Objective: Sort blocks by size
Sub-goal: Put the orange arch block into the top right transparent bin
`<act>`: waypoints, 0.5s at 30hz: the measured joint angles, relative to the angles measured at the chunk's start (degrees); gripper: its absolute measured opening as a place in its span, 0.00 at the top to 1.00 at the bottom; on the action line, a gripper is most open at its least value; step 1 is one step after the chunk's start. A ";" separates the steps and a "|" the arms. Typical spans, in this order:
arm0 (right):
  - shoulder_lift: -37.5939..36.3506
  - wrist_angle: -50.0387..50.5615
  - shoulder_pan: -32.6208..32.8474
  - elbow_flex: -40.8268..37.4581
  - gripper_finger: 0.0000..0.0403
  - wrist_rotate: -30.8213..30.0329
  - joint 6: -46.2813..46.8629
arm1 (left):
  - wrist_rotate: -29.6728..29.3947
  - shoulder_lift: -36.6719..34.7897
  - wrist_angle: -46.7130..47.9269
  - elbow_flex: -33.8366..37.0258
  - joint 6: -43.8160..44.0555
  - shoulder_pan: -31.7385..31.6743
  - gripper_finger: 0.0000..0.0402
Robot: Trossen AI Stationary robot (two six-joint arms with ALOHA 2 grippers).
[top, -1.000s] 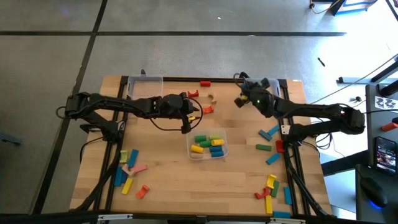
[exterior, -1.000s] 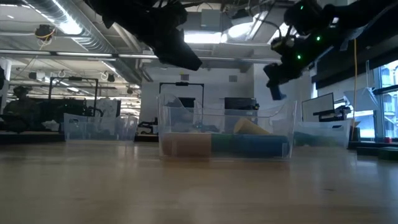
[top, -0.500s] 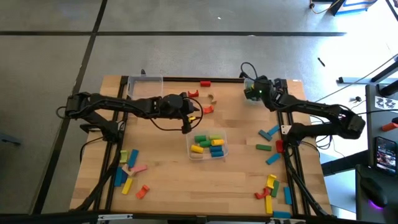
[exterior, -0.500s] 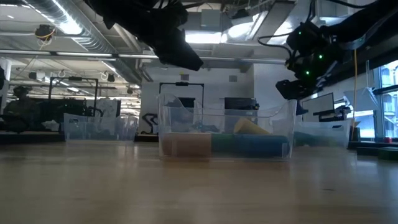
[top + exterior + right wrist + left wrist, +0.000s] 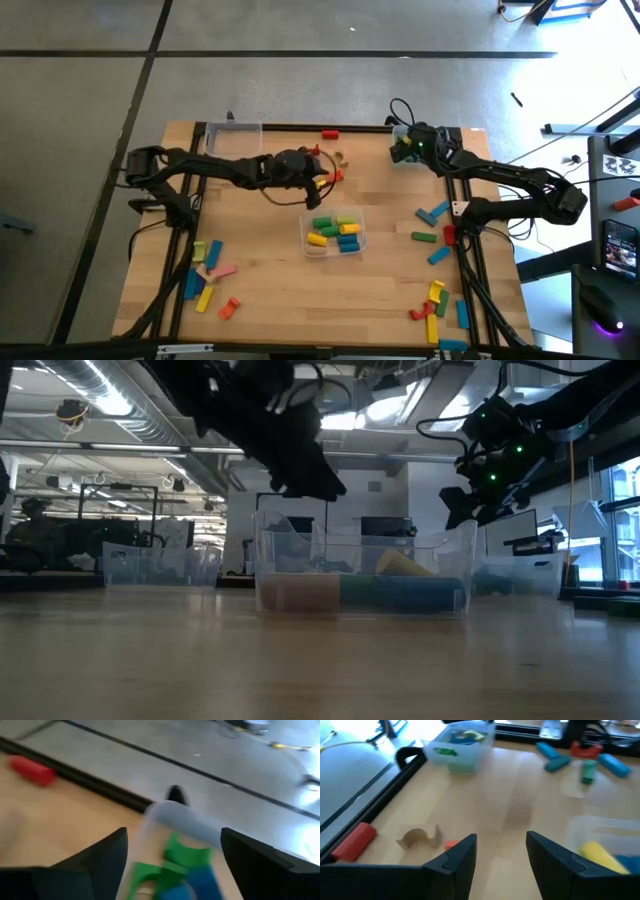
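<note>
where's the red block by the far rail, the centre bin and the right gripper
red block [image 5: 330, 133], high view, its top face
centre bin [image 5: 360, 240], high view, its right rim
right gripper [image 5: 403, 150], high view, between its fingertips

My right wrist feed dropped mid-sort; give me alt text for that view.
The open right end effector hangs over a clear bin at the table's edge, holding green blocks and a blue block. A red block lies farther along that edge.

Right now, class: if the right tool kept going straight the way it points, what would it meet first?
Probably the green blocks in the clear bin at the table's far corner. The right tool is open just above them, though depth is unclear.
</note>
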State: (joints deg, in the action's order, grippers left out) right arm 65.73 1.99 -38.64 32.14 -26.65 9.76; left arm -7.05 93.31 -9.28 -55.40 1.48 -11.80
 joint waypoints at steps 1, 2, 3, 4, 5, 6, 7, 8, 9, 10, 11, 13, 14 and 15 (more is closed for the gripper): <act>0.01 -0.42 0.01 0.00 0.21 1.13 -0.08 | -0.01 1.01 0.05 -0.58 0.43 -0.60 0.58; 0.00 -0.66 -0.01 0.00 0.21 1.93 -0.12 | 0.00 1.94 0.33 -1.29 0.44 -1.22 0.58; 0.02 -0.69 -0.01 0.00 0.21 2.35 -0.13 | -0.01 3.00 0.76 -2.00 -0.23 -1.78 0.58; 0.00 -0.66 -0.01 0.00 0.20 2.31 -0.15 | 0.00 3.81 1.24 -2.69 -0.98 -2.26 0.58; 0.00 -0.60 -0.01 0.00 0.20 2.29 -0.31 | 0.02 4.64 1.97 -3.41 -2.00 -2.67 0.58; 0.00 -0.58 -0.01 0.00 0.21 2.29 -0.71 | 0.03 5.41 2.58 -4.34 -2.58 -3.09 0.58; 0.00 -0.62 -0.01 0.00 0.21 2.27 -0.97 | 0.23 6.07 3.60 -5.34 -3.05 -3.51 0.58; 0.00 -0.61 -0.01 0.00 0.21 2.31 -1.07 | 0.36 6.77 5.27 -6.45 -3.17 -3.89 0.58; 0.00 -0.62 -0.01 0.00 0.21 2.29 -1.09 | 0.44 7.45 6.85 -7.62 -3.17 -4.27 0.58; 0.00 -0.66 -0.01 0.00 0.21 2.29 -1.11 | 0.48 8.09 8.46 -8.80 -3.19 -4.66 0.58; 0.00 -0.66 -0.01 0.00 0.21 2.29 -1.11 | 0.49 8.95 10.11 -9.84 -3.20 -4.97 0.58; 0.00 -0.63 -0.01 0.00 0.21 2.29 -1.14 | 0.46 10.77 13.42 -12.04 -3.22 -5.66 0.58; 0.00 -0.65 -0.01 0.00 0.21 2.29 -1.14 | 0.46 11.78 15.12 -13.22 -3.35 -5.93 0.58; 0.00 -0.64 -0.01 0.00 0.21 2.29 -1.16 | 0.46 12.69 16.61 -14.32 -3.37 -6.18 0.58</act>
State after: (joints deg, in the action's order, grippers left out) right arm 65.74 1.35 -38.65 32.14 -24.36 8.60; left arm -6.59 106.00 7.33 -69.73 -1.89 -17.98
